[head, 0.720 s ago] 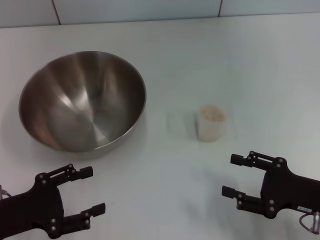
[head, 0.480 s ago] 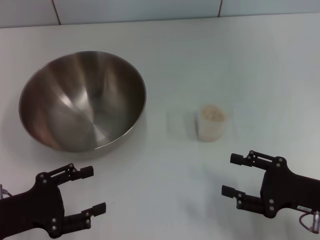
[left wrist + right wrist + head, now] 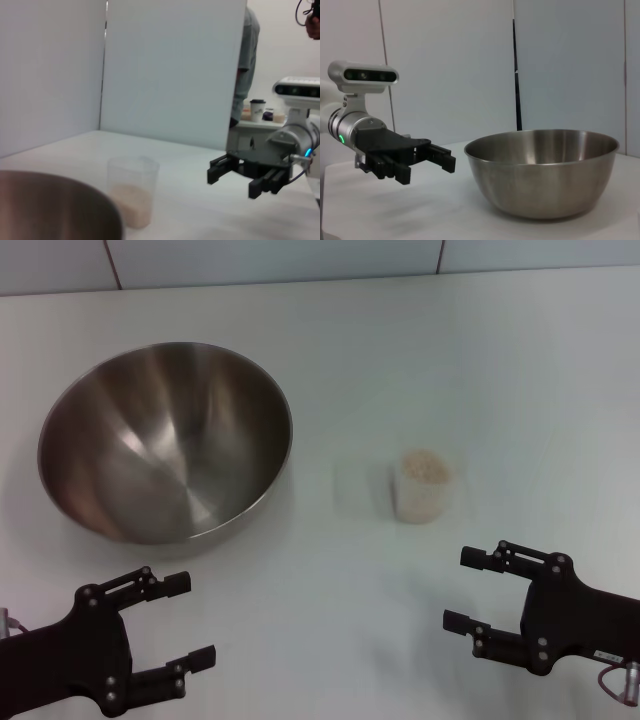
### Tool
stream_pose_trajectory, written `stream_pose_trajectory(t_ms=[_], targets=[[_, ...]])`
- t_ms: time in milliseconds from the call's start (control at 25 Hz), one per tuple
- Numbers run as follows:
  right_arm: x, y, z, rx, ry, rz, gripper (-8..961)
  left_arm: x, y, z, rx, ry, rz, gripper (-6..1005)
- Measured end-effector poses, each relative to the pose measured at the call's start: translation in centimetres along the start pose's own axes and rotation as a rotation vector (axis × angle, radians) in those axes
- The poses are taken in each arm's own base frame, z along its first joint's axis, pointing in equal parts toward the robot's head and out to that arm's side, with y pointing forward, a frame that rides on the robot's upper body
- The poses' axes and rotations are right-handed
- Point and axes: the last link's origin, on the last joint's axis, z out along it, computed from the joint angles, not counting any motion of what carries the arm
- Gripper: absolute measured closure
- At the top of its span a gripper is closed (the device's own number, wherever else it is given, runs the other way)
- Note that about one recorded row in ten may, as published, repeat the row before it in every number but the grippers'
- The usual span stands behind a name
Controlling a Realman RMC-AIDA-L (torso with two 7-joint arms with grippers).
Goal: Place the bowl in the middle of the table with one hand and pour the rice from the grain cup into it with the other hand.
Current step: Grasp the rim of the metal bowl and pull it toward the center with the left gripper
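Note:
The steel bowl [image 3: 165, 440] stands on the white table [image 3: 420, 350] at the left; it also shows in the right wrist view [image 3: 542, 172] and the left wrist view [image 3: 55, 207]. The clear grain cup [image 3: 423, 487] with rice [image 3: 424, 467] stands right of the middle, apart from the bowl; it shows in the left wrist view [image 3: 133, 190] too. My left gripper [image 3: 182, 620] is open and empty near the front left edge, below the bowl. My right gripper [image 3: 463, 590] is open and empty at the front right, below the cup.
A white wall panel [image 3: 300, 260] runs along the table's far edge. Bare tabletop lies between the bowl and the cup. In the left wrist view a person [image 3: 247, 60] and a paper cup [image 3: 257, 110] show beyond the panel.
My left gripper has shifted very slightly to the right and down. The bowl, the cup and the right gripper have not moved.

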Motion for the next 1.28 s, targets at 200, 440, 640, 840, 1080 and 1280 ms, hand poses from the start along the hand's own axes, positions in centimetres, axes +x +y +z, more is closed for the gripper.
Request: stream_pose_trajectory(t_ms=[200, 440, 640, 840, 1080, 1280], targets=[[-0.1, -0.1, 0.1, -0.001, -0.001, -0.003, 249, 1.5, 0.0, -0.1, 0.004, 0.107, 0.014, 236], [-0.2, -0.3, 0.1, 0.005, -0.005, -0.004, 249, 5.1, -2.1, -1.5, 0.173, 0.367, 0.056, 241], [-0.2, -0.3, 0.2, 0.008, -0.008, -0.007, 249, 6.5, -4.6, -3.4, 0.414, 0.489, 0.100, 246], [-0.2, -0.3, 0.2, 0.010, -0.011, -0.009, 249, 6.5, -7.5, -4.6, 0.639, 0.528, 0.069, 250], [-0.4, -0.5, 0.5, 0.010, -0.019, -0.015, 249, 5.6, -10.4, -3.8, 0.723, 0.392, 0.010, 256], [-0.6, -0.6, 0.7, 0.012, -0.025, -0.017, 249, 5.9, -12.0, -3.2, 0.683, 0.272, -0.074, 260]])
